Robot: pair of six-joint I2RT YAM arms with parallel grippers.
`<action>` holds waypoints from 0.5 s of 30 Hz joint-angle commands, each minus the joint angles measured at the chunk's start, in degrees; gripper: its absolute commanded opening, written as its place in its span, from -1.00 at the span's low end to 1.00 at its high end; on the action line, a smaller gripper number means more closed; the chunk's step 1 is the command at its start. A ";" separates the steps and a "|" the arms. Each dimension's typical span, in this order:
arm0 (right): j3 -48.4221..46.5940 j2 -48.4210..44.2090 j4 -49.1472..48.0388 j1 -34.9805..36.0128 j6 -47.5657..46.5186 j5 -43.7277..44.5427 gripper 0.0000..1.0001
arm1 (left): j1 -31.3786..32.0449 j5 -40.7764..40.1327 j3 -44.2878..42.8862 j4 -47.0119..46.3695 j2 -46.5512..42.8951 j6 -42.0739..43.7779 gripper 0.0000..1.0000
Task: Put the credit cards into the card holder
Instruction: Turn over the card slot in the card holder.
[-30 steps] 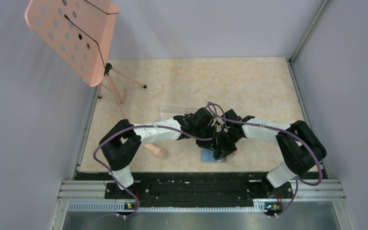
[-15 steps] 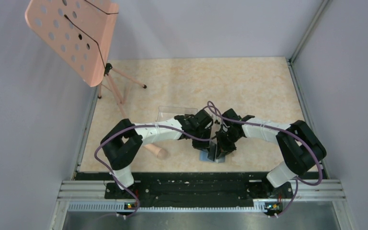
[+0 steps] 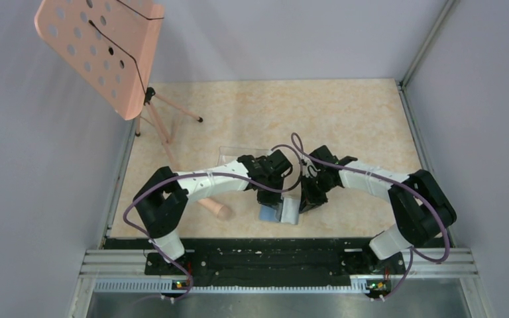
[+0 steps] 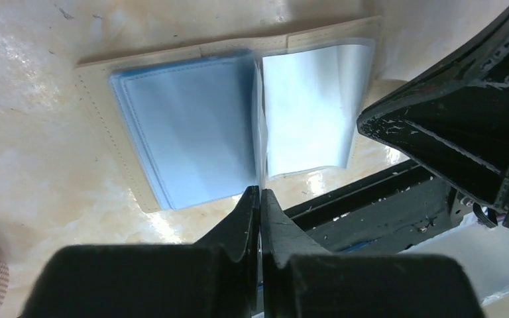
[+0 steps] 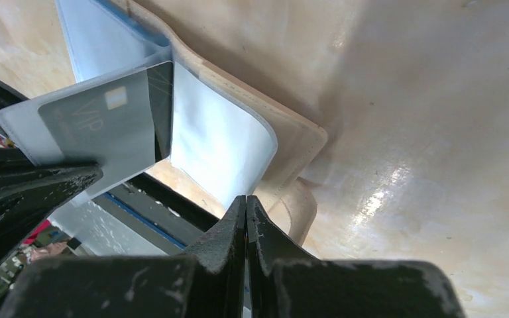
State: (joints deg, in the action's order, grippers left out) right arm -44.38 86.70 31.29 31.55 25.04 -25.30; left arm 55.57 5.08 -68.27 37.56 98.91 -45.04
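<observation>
**Top view:** both arms meet over the open card holder (image 3: pixel 270 215), which lies at the near middle of the tabletop (image 3: pixel 344 119). Your left pincer (image 3: pixel 267 197) and right pincer (image 3: pixel 307 202) hang just above it, close together. A clear box (image 3: pixel 235 156) lies just behind the left wrist, a pink music stand (image 3: pixel 99 50) rises at the far left, and a rounded pink rod end (image 3: pixel 217 210) rests near the left forearm. None of these comes between the pincers and the holder.

**Left wrist view:** the holder is spread flat with its blue leaves up and its tan rim showing. Your left pincer is closed, seemingly on the near edge of one clear sleeve (image 4: pixel 260 132) that stands upright at the fold.

**Right wrist view:** a grey credit card (image 5: pixel 99 129) appears seated in that raised sleeve. Your right pincer is closed with nothing visible between its tips, just beside the holder's curled tan corner.

**Step, as judged:** one card is in. The next move calls for letting the sleeve fall and fetching another card, though none is in view. The main hazard is the two pincers crowding each other.
</observation>
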 commanded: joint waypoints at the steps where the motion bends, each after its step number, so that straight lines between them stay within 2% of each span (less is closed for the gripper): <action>1: 0.32 -3.07 -1.57 -2.78 0.73 -3.37 -1.00 | 0.34 1.68 -4.54 0.50 0.78 0.88 -0.86; 4: 0.54 -5.54 -2.73 -6.33 2.29 -7.77 -1.00 | 0.85 5.10 -6.94 -1.22 3.30 1.10 -0.48; 7: -0.02 -8.76 -2.68 -10.25 2.99 -10.31 -1.00 | 1.49 7.97 -8.86 -3.01 5.07 1.75 -0.26; 15: -1.61 -12.27 0.05 -16.66 1.95 -14.03 -1.00 | 1.58 12.96 -9.90 -5.62 10.10 2.09 -0.12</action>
State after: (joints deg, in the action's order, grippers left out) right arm -43.94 76.20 30.15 16.43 27.24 -36.47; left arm 57.06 14.59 -76.20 34.15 106.56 -43.75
